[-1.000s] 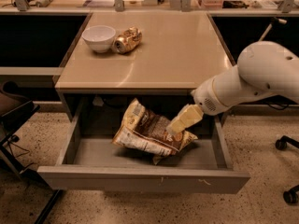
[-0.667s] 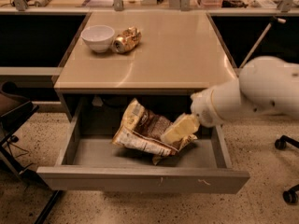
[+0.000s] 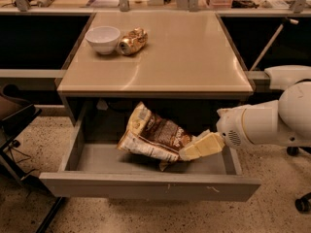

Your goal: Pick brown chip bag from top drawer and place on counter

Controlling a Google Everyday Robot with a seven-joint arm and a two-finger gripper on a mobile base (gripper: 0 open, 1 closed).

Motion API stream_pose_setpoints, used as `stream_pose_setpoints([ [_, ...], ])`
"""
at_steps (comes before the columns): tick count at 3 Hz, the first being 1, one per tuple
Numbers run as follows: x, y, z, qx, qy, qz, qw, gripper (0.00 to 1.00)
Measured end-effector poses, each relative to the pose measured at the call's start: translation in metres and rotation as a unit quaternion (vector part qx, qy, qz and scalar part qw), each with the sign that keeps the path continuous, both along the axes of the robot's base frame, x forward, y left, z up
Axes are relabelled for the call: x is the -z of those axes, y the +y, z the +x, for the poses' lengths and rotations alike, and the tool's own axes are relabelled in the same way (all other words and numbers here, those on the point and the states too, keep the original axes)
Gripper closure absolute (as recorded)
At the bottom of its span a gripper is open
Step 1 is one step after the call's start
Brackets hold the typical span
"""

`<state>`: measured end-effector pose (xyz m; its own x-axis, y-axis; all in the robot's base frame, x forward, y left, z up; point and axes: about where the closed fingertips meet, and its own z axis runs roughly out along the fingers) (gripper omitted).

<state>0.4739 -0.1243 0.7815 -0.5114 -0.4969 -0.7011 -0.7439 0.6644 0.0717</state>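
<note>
The brown chip bag (image 3: 154, 136) lies crumpled in the open top drawer (image 3: 146, 186), leaning toward the back, a little right of the middle. My gripper (image 3: 190, 152) is cream-coloured and reaches into the drawer from the right. Its tip is at the right end of the bag and touches it or nearly does. The white arm (image 3: 272, 123) stretches off to the right. The beige counter (image 3: 184, 52) is right above the drawer.
A white bowl (image 3: 103, 39) and a crushed golden can (image 3: 132, 41) stand at the counter's back left. A dark chair (image 3: 14, 125) is on the left. A chair base with a wheel (image 3: 302, 203) is on the floor at the right. Cluttered benches run behind.
The arm has shifted right and lower, and the gripper has slid toward the bag's right end. The bag has not moved.
</note>
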Motion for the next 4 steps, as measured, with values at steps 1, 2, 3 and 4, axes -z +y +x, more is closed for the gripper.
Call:
stream_pose_setpoints([
  [1, 0.000, 0.002, 0.002, 0.003, -0.002, -0.003, 1.0000, 0.00],
  [2, 0.029, 0.024, 0.004, 0.015, 0.002, -0.023, 0.9996, 0.00],
  [3, 0.076, 0.036, 0.013, 0.049, 0.004, -0.045, 0.9978, 0.00],
  [4, 0.075, 0.046, 0.026, 0.073, -0.009, -0.030, 0.9969, 0.00],
])
